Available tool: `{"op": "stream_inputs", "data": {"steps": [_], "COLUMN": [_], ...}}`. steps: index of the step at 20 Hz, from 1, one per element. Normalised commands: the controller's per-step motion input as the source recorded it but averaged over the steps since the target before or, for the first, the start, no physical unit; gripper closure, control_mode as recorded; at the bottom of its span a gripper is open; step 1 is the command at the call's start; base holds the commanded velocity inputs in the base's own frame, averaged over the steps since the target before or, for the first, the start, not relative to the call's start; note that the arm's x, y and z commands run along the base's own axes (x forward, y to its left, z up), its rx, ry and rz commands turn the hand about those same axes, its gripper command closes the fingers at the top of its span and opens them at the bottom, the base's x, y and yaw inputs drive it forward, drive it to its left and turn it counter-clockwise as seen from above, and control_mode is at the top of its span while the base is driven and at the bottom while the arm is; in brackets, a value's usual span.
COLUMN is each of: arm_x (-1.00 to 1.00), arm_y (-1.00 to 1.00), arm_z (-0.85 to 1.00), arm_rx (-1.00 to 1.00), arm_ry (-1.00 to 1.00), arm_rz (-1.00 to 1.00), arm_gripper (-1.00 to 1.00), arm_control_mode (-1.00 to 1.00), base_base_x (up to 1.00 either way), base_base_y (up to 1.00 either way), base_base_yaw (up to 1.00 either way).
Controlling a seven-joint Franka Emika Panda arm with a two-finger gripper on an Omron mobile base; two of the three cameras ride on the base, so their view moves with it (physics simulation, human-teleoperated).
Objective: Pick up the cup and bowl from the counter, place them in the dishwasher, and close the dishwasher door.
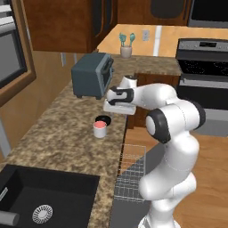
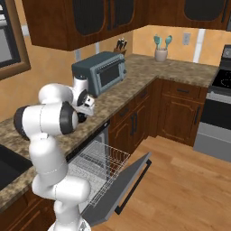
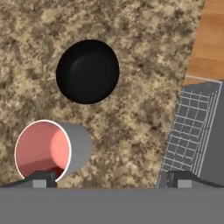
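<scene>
In the left base view, the cup (image 1: pixel 99 128) and the bowl (image 1: pixel 103 119) are seen standing close together on the counter (image 1: pixel 67 138), near its front edge, the bowl just behind the cup; being set so near the edge, both are probably within easy reach of the arm and just beside the dishwasher (image 1: pixel 130 173), whose wire rack is drawn out below. The hand is held above them, the gripper (image 1: pixel 116 108) itself being hard to make out here. In the right base view, the dishwasher door (image 2: pixel 122 189) is seen let down and the rack (image 2: pixel 100 162) pulled forward, so that loading is allowed for; the hand is poised over the counter beside the toaster oven (image 2: pixel 100 71). In the hand view, the cup (image 3: pixel 50 151) is seen upright, its long axis vertical and its pink mouth turned upward, and the bowl (image 3: pixel 87 71) lies flat, opening upward. The jaws are spread wide and nothing is held; the cup lies nearest one fingertip (image 3: pixel 39 178).
</scene>
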Motion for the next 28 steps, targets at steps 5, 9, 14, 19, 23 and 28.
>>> {"op": "stream_inputs", "data": {"steps": [5,9,14,19,23,28], "arm_x": [0.38,0.37,0.48,0.52,0.46,0.33], "arm_y": [0.00,0.00,0.03,0.20,0.19,0.03], "arm_z": [-0.35,-0.31,-0.33,-0.38,-0.41,-0.36], "arm_rx": [0.00,0.00,0.00,0.00,0.00,0.00], "arm_ry": [0.00,0.00,0.00,0.00,0.00,0.00], "arm_rz": [0.00,0.00,0.00,0.00,0.00,0.00], "arm_gripper": [-1.00,-1.00,-1.00,-1.00,-1.00,-1.00], "arm_control_mode": [-1.00,-1.00,-1.00,-1.00,-1.00,-1.00], "base_base_x": [0.00,0.00,0.00,0.00,0.00,0.00], "base_base_y": [0.00,0.00,0.00,0.00,0.00,0.00], "base_base_yaw": [0.00,0.00,0.00,0.00,0.00,0.00]}}
